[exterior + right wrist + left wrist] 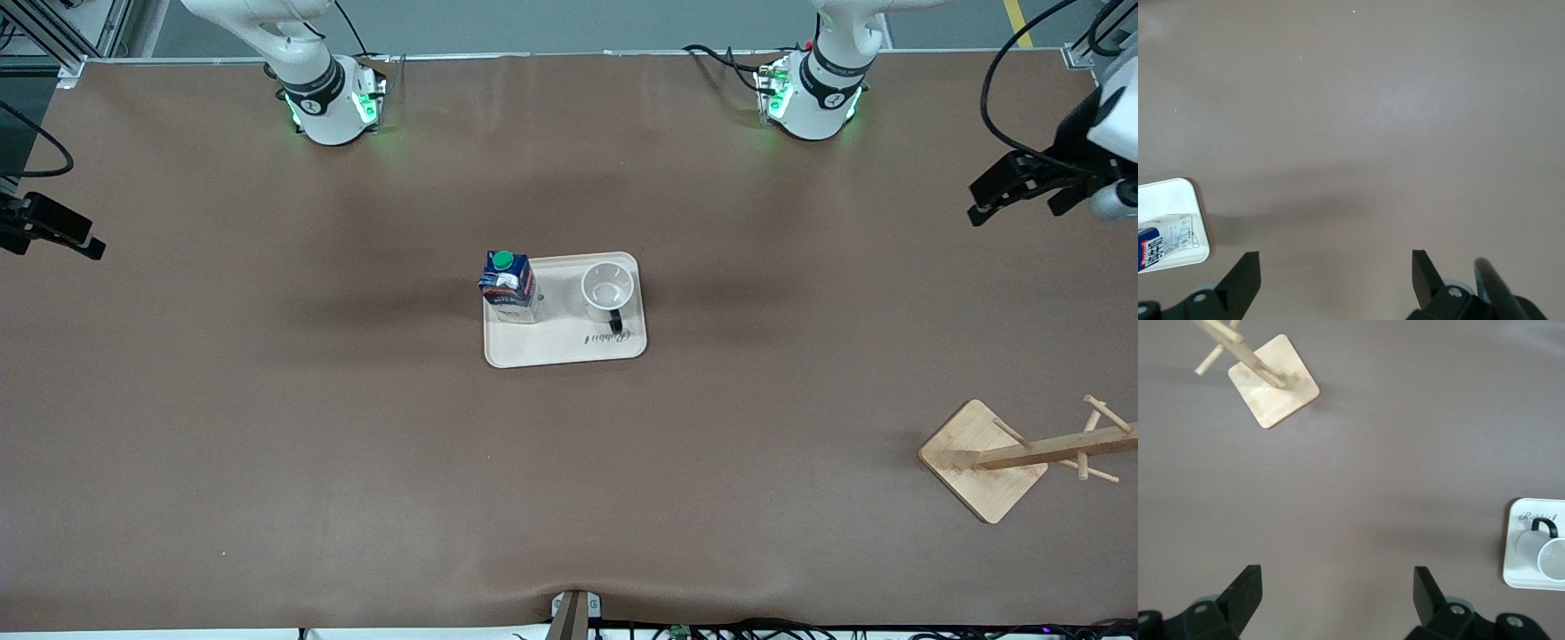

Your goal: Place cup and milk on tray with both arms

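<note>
The right arm's black two-finger gripper [53,233] hangs over the right arm's end of the brown table [267,427], fingers spread apart with nothing between them. At the table's middle, the dark blue and white gable-top milk carton with a green cap [508,284] stands upright on the flat cream rectangular tray [551,347], beside the white round mug with a black loop handle [607,290]; its face marking cannot be made out. The left arm's black gripper [1022,188] hangs open and empty over the left arm's end, where a wooden peg rack on a square base [982,458] stands nearer the front camera.
</note>
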Robot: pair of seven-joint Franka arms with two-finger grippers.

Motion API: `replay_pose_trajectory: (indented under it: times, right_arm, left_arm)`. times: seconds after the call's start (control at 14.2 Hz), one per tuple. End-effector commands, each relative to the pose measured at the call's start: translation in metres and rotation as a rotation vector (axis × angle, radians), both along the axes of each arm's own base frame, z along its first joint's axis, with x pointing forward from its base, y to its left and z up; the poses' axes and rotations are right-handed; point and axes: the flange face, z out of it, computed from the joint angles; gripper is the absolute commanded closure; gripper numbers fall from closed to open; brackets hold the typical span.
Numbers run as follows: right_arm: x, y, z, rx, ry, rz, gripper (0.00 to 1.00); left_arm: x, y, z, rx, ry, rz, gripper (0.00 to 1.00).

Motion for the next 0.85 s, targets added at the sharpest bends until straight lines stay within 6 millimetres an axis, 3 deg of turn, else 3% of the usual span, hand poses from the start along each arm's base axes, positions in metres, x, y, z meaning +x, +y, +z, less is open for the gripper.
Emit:
replay_pose_trajectory:
  times: [0.0,0.28,0.78]
  right_arm:
    - [0.001,-0.001,0.007,0.011,-0.003,-0.019,0.00]
    - [0.000,-0.003,0.007,0.002,-0.001,-0.022,0.00]
    - [-0.007,-0.010,0.005,-0.077,0.040,-0.019,0.00]
  left_arm:
    - [-0.004,-0.003,0.008,0.006,0.006,-0.010,0.00]
    - [-0.001,-0.006,0.023,0.003,-0.017,-0.006,0.00]
    - [0.007,-0.004,0.024,0.014,0.016,-0.002,0.00]
